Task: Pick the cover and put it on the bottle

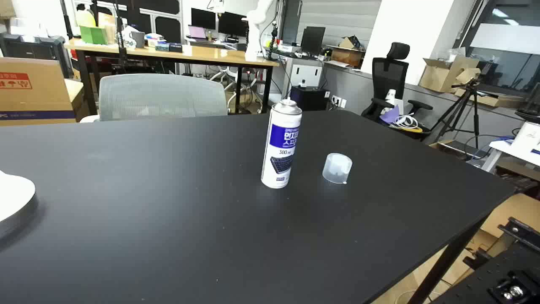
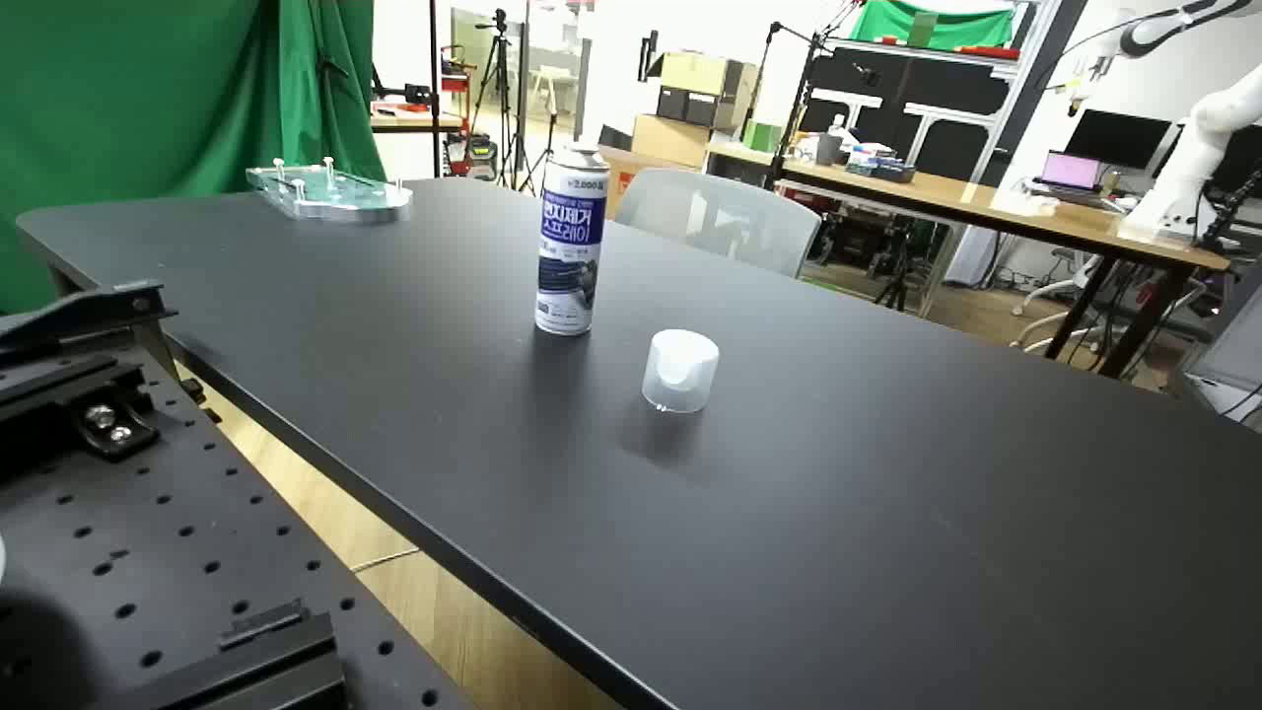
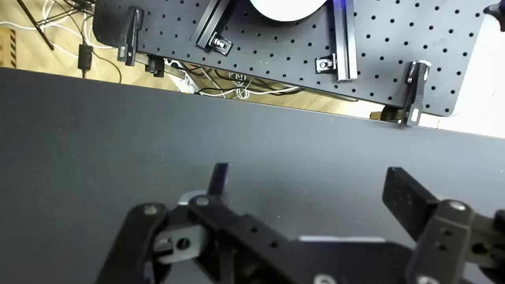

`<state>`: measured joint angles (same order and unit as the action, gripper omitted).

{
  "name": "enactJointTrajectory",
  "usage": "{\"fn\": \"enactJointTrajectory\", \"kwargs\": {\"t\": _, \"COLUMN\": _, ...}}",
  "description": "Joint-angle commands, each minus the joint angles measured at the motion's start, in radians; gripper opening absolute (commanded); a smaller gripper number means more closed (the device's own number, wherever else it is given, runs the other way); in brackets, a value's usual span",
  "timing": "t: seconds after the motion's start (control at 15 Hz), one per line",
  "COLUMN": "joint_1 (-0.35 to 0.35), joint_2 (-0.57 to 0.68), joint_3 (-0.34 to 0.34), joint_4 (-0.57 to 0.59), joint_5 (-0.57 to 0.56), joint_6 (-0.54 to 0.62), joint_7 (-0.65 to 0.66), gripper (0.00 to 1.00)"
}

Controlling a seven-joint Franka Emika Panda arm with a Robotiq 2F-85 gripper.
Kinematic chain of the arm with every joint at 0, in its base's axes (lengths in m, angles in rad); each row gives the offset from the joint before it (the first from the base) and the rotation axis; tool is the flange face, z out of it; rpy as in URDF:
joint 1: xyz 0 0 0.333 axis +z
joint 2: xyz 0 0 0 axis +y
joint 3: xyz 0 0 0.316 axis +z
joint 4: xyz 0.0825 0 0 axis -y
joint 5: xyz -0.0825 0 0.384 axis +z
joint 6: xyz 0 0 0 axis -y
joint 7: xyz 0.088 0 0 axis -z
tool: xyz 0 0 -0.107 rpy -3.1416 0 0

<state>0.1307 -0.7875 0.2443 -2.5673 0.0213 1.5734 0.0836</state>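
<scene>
Fingers [image 3: 406,201] wide apart in the wrist view, only bench [image 3: 307,157] visible in the gap between the tips. Translucent cap [image 1: 337,168] stands on the bench, clear of the fingers, near the upright spray can [image 1: 279,145] but not touching it, same in both exterior views. Fingers are out of frame there, so can't give a bearing from them.

Blue label [image 2: 572,219] reads 먼지제거 스프레이 (dust-removal spray), 2,000 above it; 300 and a keyboard picture [image 1: 282,164] below. Smaller print too blurred to read.

Wrist view: pale curved edge [image 3: 189,196] mostly hidden behind the finger nearer that view's left, can't tell what it is. Past the fingertips, beyond the bench edge: perforated black plate [image 3: 256,39], with a white disc [image 3: 290,10] cut off by the frame top. Finger bases blurred, cut off at the frame bottom.
</scene>
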Motion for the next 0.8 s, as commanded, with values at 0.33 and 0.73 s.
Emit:
{"fn": "enactJointTrajectory", "kwargs": {"t": 0.33, "joint_1": 0.018, "joint_2": 0.004, "joint_3": -0.014, "joint_4": 0.001, "joint_5": -0.008, "joint_6": 0.000, "joint_7": 0.010, "gripper": 1.00}}
{"fn": "enactJointTrajectory", "kwargs": {"t": 0.73, "joint_1": 0.002, "joint_2": -0.001, "joint_3": -0.007, "joint_4": -0.004, "joint_5": -0.023, "joint_6": 0.022, "joint_7": 0.037, "gripper": 1.00}}
